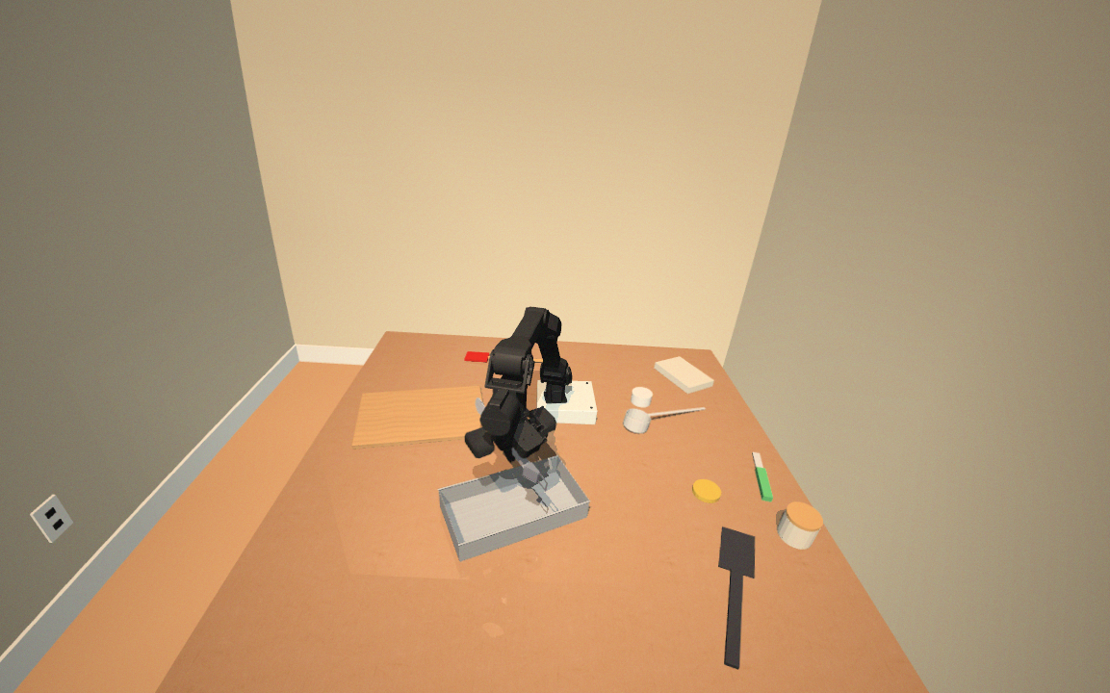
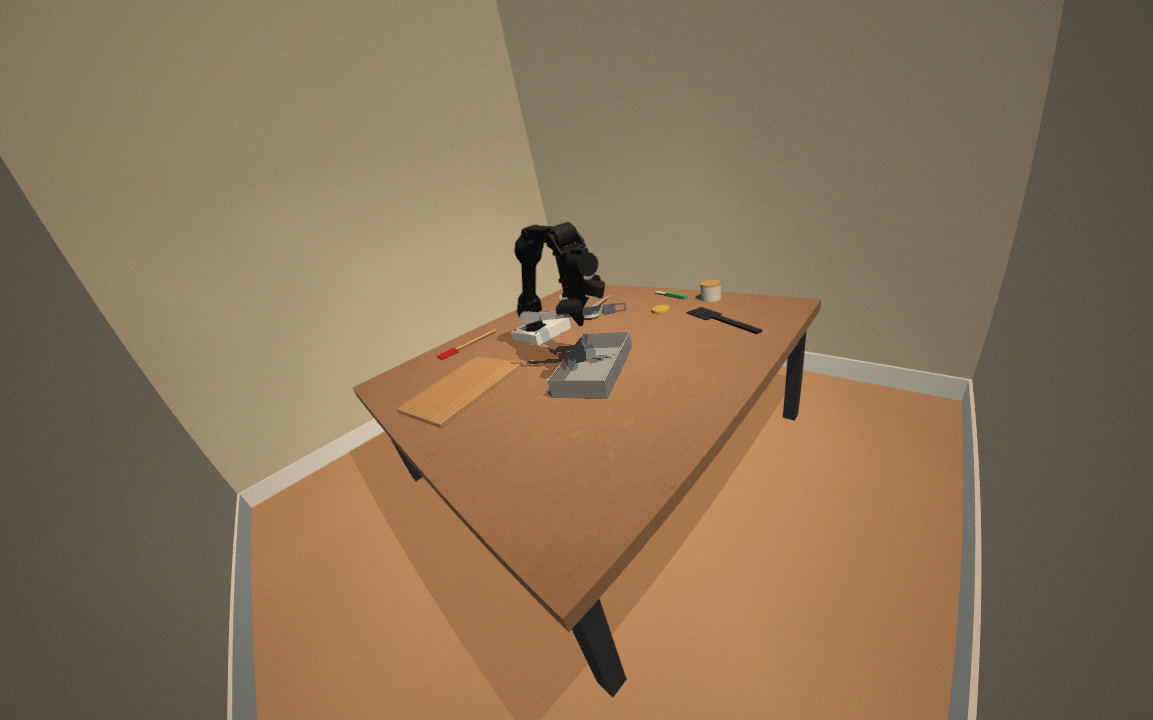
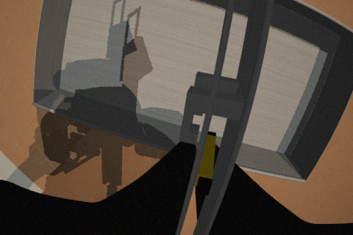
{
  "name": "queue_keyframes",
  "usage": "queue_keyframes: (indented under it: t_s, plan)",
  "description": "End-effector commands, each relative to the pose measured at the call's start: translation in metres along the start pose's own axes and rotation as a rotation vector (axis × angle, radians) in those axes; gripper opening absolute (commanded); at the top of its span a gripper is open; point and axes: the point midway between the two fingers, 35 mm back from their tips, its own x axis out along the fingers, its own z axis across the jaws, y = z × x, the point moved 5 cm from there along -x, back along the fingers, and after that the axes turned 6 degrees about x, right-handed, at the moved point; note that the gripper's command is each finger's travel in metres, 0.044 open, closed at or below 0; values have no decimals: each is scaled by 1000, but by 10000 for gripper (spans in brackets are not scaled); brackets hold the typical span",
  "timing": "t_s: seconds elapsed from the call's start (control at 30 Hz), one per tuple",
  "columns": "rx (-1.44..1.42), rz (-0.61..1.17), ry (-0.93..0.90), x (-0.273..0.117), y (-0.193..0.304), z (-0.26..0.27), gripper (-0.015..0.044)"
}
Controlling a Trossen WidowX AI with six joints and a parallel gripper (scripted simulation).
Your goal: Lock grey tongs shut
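Observation:
My gripper (image 1: 519,454) (image 2: 576,319) (image 3: 195,147) is shut on the grey tongs (image 1: 545,495) (image 2: 605,309) (image 3: 254,62). Their two arms are squeezed close together between the fingers, with a narrow gap showing in the wrist view. The tongs hang in the air above the roasting tin (image 1: 524,535) (image 2: 578,390) (image 3: 52,26), roughly level in the exterior view, with a rectangular loop at the right end. The arm hides their middle, and I cannot tell whether the lock is engaged. The wooden board (image 1: 412,418) (image 2: 459,391) lies flat beside the tin, with nothing on it.
The white robot base (image 1: 579,404) stands behind the tin. A red-ended tool (image 1: 476,356) (image 2: 448,353) lies behind the board. A measuring cup (image 1: 636,421), a yellow disc (image 1: 706,491), a green-handled knife (image 1: 763,482), a jar (image 1: 798,528) and a black spatula (image 1: 735,551) are to the right.

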Motion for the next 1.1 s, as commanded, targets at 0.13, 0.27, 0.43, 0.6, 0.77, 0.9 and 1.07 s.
queue_keyframes:
  t_s: [0.13, 0.27, 0.43, 0.6, 0.77, 0.9, 1.07]
  plan:
    - [-140, -5, 17, -6, 36, -30, -150]
    - [-218, -3, 19, -7, 56, -44, -150]
    - [-315, -1, 22, -8, 81, -60, -150]
    - [-409, 2, 25, -8, 108, -74, -150]
    - [-508, 8, 27, -9, 135, -85, -150]
    - [-587, 12, 28, -10, 157, -93, -150]
    - [-657, 17, 28, -10, 177, -99, -150]
